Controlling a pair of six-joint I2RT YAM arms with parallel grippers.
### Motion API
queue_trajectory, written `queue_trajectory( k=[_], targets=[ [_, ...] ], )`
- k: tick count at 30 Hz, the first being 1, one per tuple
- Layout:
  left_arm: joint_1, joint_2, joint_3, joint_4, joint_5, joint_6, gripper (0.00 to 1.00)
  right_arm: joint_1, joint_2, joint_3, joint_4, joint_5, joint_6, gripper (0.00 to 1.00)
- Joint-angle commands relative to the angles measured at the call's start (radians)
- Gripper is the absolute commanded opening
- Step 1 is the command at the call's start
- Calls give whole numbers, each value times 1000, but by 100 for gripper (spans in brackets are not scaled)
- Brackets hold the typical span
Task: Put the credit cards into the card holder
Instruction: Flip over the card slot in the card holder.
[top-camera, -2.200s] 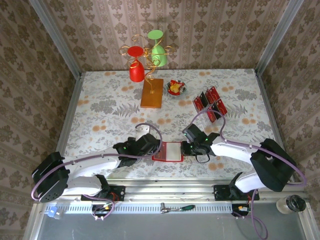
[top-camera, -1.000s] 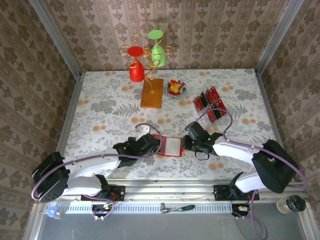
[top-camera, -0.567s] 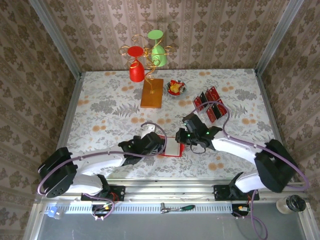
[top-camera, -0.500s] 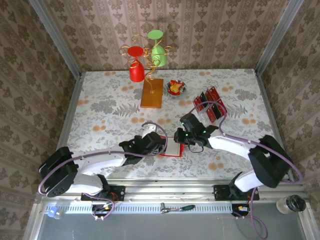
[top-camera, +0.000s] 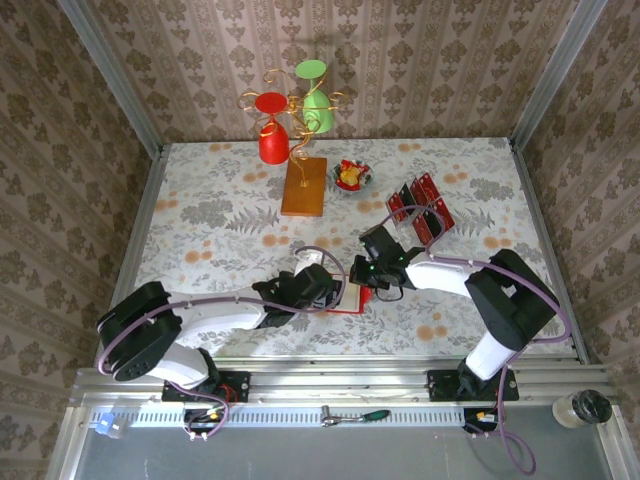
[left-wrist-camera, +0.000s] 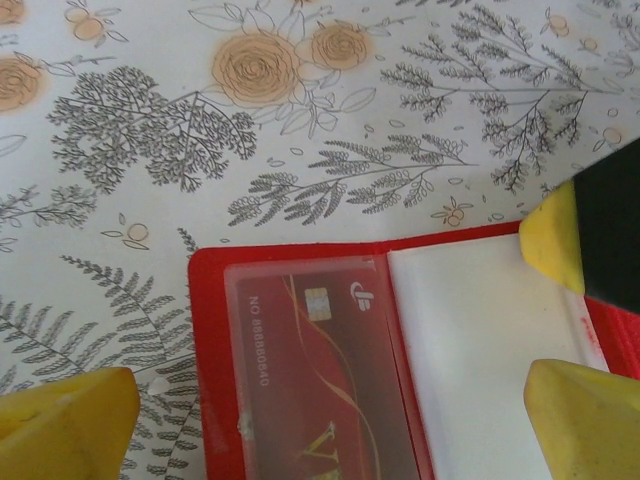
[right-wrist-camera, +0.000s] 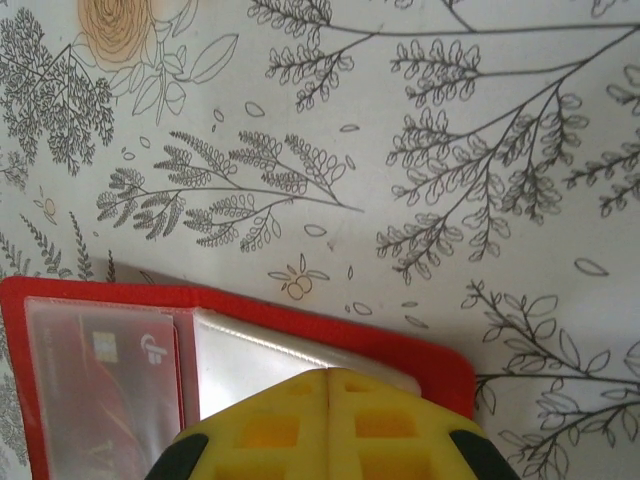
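Note:
The card holder (left-wrist-camera: 210, 330) lies open on the flowered table, red with a pale right page (left-wrist-camera: 480, 350). One red credit card (left-wrist-camera: 320, 380) sits in its clear left pocket. My left gripper (left-wrist-camera: 325, 425) hangs open just above the holder, one yellow finger (left-wrist-camera: 65, 425) on each side. My right gripper (right-wrist-camera: 328, 378) is shut, its tips resting on the pale page near the holder's far red edge (right-wrist-camera: 300, 315). In the top view both grippers meet over the holder (top-camera: 350, 303). Several more credit cards (top-camera: 420, 212) stand upright at the back right.
A wire stand on an orange wooden slab (top-camera: 304, 186) holds a red cup (top-camera: 272, 140) and a green cup (top-camera: 318, 108) at the back. A small bowl of sweets (top-camera: 351, 175) sits beside it. Metal rails edge the table.
My right gripper has shut and moved left onto the holder's right page. The holder slid a little away from the near edge. My left arm moved right over it, still open.

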Motion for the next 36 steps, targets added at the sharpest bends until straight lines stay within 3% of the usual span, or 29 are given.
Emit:
queue_trajectory(
  k=[1, 10, 24, 28, 33, 36],
  targets=[
    [-3, 27, 10, 36, 14, 23, 100, -13, 30, 11, 3, -44, -34, 3],
    [3, 75, -17, 76, 41, 29, 100, -12, 91, 20, 32, -143, -59, 1],
    [2, 104, -48, 86, 53, 32, 100, -5, 98, 20, 29, -140, -58, 2],
    [3, 119, -57, 86, 55, 29, 94, -5, 96, 22, 30, -140, -56, 3],
    [1, 118, -78, 99, 53, 17, 88, -9, 78, 35, 15, -146, -63, 14],
    [1, 111, -91, 107, 50, 5, 87, -20, 36, 35, -1, -137, -64, 28]
  ],
)
